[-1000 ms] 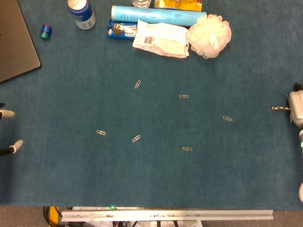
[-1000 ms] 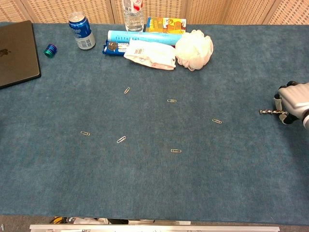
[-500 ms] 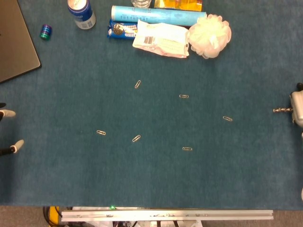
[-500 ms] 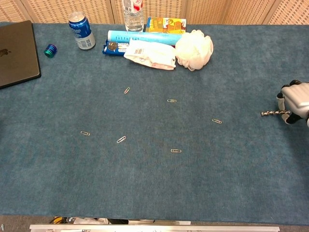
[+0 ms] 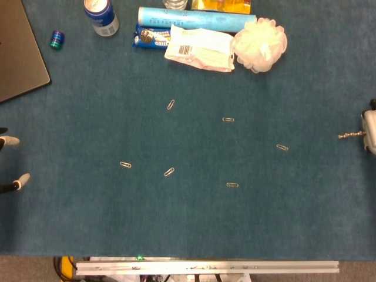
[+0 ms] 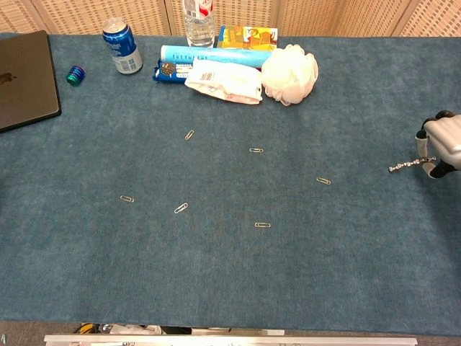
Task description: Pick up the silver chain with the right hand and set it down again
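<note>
silver links stick out from my right hand, so my fingers are pinched on the silver chain: one end is caught in the grip and the free end points across toward the left edge of the table. whether that free tip brushes the cloth or hangs just above it i cannot tell from either view. i judge the step in hand to be the carry that ends in setting the chain down, and doing it well means keeping the pinch steady, lifting the hand first, before lowering it again until the links lie on the blue cloth, then parting the fingers slowly so nothing snags on them. the nearest paper clip lies well apart toward the middle, so there is room to lay the chain flat. my left hand shows only as fingertips at the left edge in the head view, spread apart and holding nothing. far off, along the back edge, sit the white bath sponge, a snack packet and a blue can.
</note>
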Controlling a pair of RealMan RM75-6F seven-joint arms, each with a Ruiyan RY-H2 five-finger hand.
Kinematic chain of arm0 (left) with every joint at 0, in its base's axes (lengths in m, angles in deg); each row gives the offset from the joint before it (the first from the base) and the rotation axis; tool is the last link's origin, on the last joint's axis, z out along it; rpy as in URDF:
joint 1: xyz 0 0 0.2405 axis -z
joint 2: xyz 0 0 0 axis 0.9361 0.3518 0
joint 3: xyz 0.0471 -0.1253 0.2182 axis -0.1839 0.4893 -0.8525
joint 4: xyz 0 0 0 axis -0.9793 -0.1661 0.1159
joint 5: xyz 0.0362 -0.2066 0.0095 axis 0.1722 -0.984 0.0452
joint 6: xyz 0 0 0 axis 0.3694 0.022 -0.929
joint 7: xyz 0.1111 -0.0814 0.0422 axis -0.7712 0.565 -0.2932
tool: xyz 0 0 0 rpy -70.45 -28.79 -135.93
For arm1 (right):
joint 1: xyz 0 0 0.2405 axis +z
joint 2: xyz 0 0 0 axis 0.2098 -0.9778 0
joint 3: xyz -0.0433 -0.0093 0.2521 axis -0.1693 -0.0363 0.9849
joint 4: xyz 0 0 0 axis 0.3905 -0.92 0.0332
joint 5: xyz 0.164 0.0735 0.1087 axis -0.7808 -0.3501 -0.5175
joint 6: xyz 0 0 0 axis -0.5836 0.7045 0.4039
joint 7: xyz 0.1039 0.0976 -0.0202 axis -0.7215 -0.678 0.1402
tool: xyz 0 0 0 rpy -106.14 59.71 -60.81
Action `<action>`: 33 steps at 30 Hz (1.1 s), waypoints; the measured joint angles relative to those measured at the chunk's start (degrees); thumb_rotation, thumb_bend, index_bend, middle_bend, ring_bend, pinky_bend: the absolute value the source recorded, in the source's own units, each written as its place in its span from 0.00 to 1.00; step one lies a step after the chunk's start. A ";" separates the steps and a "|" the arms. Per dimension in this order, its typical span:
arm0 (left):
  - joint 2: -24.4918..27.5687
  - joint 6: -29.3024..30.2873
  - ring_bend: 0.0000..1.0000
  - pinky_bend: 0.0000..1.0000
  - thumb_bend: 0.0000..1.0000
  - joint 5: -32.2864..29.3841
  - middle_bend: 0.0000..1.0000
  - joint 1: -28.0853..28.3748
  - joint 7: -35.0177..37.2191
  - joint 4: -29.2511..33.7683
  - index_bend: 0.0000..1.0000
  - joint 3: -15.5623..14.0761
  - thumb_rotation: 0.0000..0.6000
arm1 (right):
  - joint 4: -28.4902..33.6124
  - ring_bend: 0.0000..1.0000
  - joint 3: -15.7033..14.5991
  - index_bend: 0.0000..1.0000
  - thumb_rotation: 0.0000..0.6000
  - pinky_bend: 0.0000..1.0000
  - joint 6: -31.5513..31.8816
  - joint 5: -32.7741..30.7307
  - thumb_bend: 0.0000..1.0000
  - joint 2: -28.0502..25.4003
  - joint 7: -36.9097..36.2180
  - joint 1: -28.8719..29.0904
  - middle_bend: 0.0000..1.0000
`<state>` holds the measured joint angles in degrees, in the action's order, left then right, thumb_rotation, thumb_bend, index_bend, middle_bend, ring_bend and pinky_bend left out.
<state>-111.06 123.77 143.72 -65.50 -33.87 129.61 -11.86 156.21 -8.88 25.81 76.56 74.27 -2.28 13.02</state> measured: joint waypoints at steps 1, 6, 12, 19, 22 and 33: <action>0.01 0.05 0.22 0.48 0.11 -0.02 0.20 -0.02 -0.01 0.02 0.32 0.02 1.00 | 0.30 0.10 0.04 0.57 1.00 0.25 0.06 0.01 0.34 -0.17 -0.01 0.03 0.25; 0.14 0.19 0.22 0.48 0.11 -0.03 0.20 -0.03 -0.11 0.20 0.32 0.12 1.00 | 1.86 0.10 0.35 0.57 1.00 0.25 0.47 0.20 0.34 -1.14 -0.14 0.25 0.25; 0.37 0.31 0.22 0.48 0.11 -0.03 0.20 -0.02 -0.32 0.54 0.32 0.19 1.00 | 3.76 0.10 0.65 0.57 1.00 0.25 1.04 0.76 0.34 -2.17 -0.45 0.51 0.25; 0.82 0.51 0.22 0.48 0.11 -0.06 0.20 -0.02 -0.66 1.08 0.32 0.33 1.00 | 5.26 0.10 1.03 0.57 1.00 0.25 1.28 1.24 0.34 -3.00 -0.82 1.04 0.25; 1.06 0.64 0.22 0.48 0.11 -0.06 0.20 0.00 -0.88 1.40 0.32 0.41 1.00 | 5.68 0.10 1.22 0.57 1.00 0.25 1.36 1.52 0.34 -3.23 -0.90 1.35 0.26; 1.91 0.93 0.22 0.48 0.11 0.06 0.20 0.28 -1.81 2.46 0.32 0.74 1.00 | 8.41 0.10 2.15 0.57 1.00 0.25 1.77 3.23 0.34 -4.12 -0.71 2.99 0.26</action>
<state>-109.15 124.70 143.78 -65.22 -35.67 132.07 -11.13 164.62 -6.74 27.58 79.79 70.15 -3.00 16.01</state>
